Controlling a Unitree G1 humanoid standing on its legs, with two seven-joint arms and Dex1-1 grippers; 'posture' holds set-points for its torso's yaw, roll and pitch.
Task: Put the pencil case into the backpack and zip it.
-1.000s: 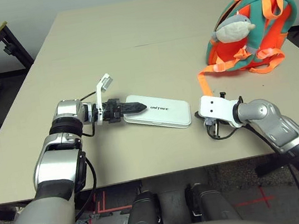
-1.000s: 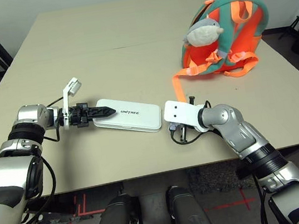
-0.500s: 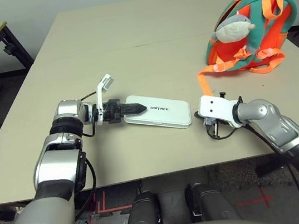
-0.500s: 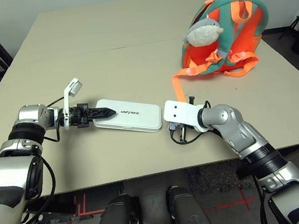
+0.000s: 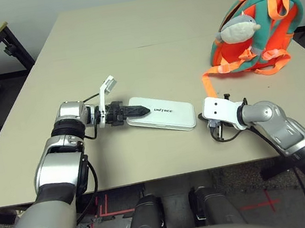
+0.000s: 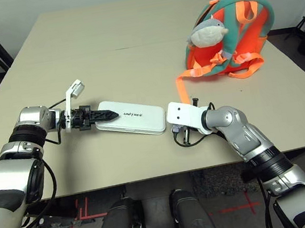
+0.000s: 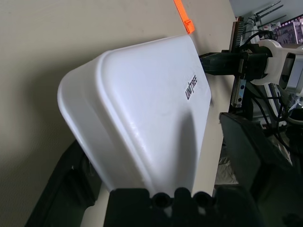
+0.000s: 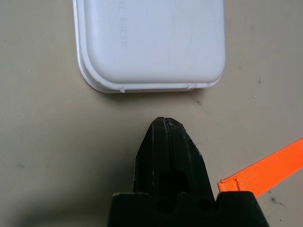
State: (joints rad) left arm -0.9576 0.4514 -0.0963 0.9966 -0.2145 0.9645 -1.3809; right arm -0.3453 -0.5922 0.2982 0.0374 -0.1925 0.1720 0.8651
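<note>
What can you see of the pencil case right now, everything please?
The pencil case is a flat white hard-looking case with rounded corners and small dark UNITREE lettering on its lid. It lies closed and flat on the table, outside the backpack. The left gripper has its jaws around one short end. The right gripper, jaws shut, sits just off the other end.

We see a broad beige rectangular table [image 5: 128,31] with a thin seam running across its top. Off its far left corner stands a second, yellowish-topped table on black metal legs [image 5: 6,41], above dark floor marked with red tape lines [image 5: 95,211].
</note>
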